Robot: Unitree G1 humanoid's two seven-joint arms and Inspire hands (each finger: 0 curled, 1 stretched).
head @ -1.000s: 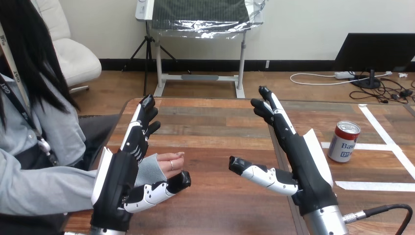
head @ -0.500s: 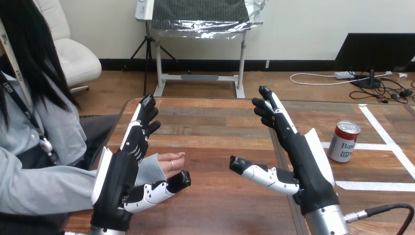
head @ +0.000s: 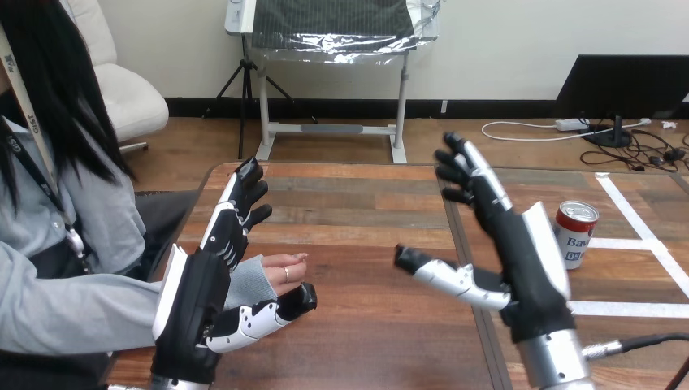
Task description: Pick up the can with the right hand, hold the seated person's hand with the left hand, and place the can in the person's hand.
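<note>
A red-topped white can [head: 575,233] stands upright on the table at the right, partly behind my right hand [head: 520,252]. That hand is raised and open, fingers straight and thumb out to the left, just left of the can and not touching it. At the table's left edge the person's hand [head: 280,268] rests on the wood with its fingers curled loosely. My left hand [head: 199,296] is open in front of the person's wrist, fingers pointing up and thumb [head: 260,315] below the person's fingers. I cannot tell whether it touches them.
The wooden table [head: 357,219] has a seam down its middle and white tape lines [head: 642,244] on its right part around the can. The person sits at the left side.
My right hand has moved to the right, closer to the can, and now covers part of it. The left hand and the person's hand have stayed put.
</note>
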